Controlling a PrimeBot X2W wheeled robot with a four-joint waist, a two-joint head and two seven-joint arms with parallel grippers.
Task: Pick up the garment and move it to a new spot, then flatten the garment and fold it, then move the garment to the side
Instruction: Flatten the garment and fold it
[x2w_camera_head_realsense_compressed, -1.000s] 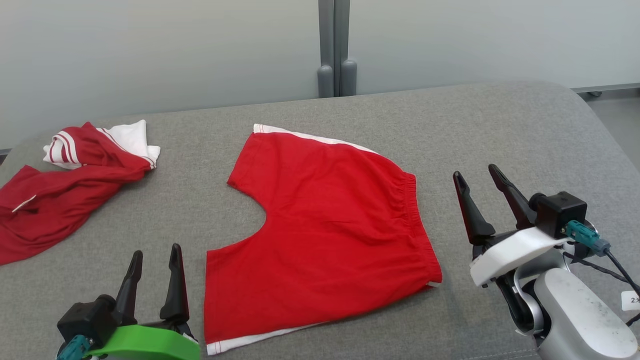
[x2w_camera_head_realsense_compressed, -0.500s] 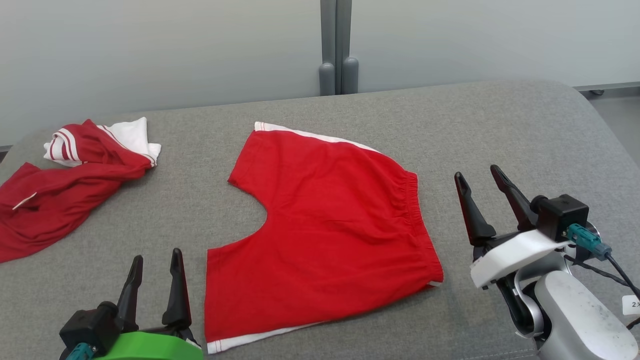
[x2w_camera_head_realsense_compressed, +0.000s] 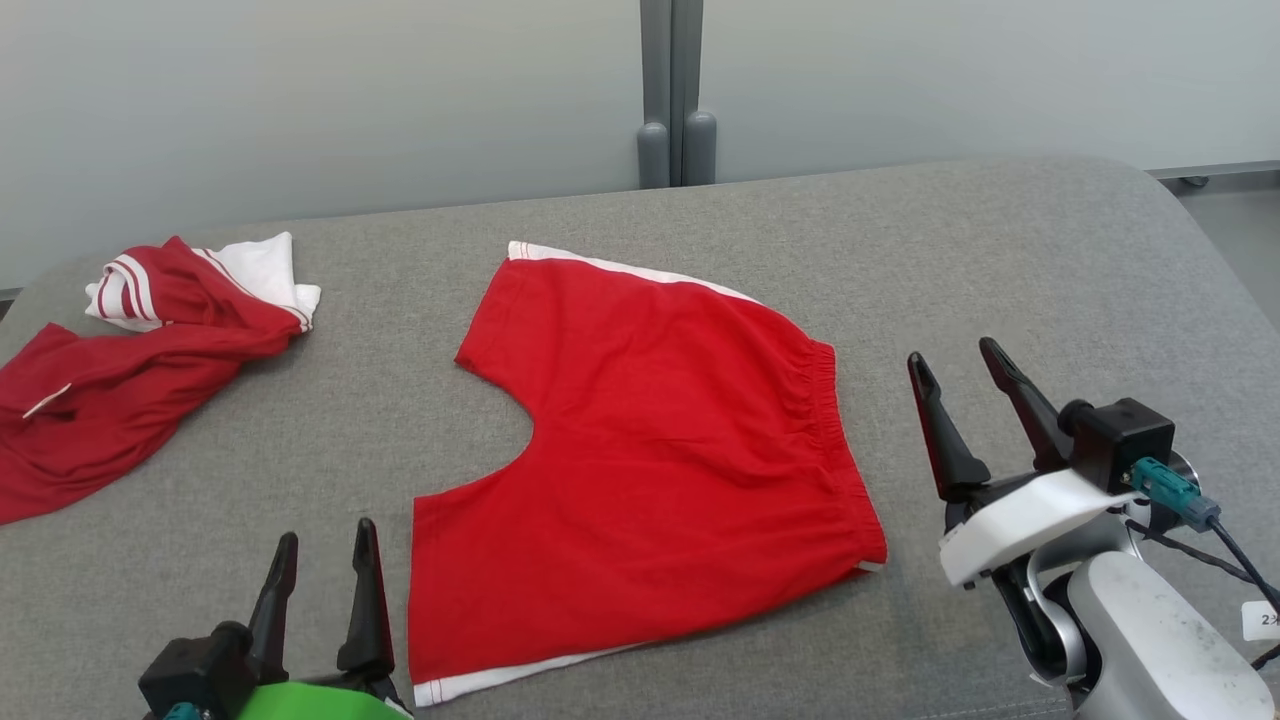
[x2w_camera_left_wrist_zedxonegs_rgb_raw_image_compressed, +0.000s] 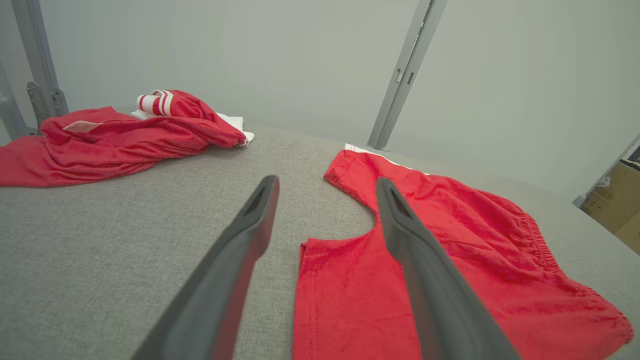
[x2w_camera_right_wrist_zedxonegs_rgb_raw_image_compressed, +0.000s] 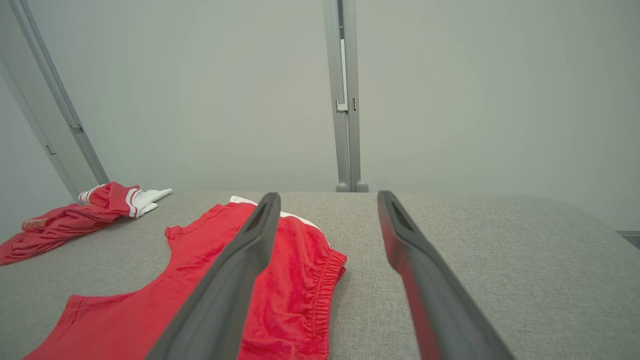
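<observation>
"Garment (x2w_camera_head_realsense_compressed: 640, 470) first: where is it?"
"Lying spread flat in the middle of the grey padded surface (x2w_camera_head_realsense_compressed: 1000, 260), waistband toward the right gripper (x2w_camera_head_realsense_compressed: 952, 353). It hasn't shifted in the last second."
"And the arms?"
"The left gripper (x2w_camera_head_realsense_compressed: 327, 533) is still toward the near edge, just beside the near leg hem. The right has barely moved. Both have their fingers wide apart, holding nothing."
"Meaning?"
"Flattening looks done, and I'd judge the fold is next, so both grippers must come back in. The crumpled red top (x2w_camera_head_realsense_compressed: 130, 370) lies well apart, at the left."
</observation>
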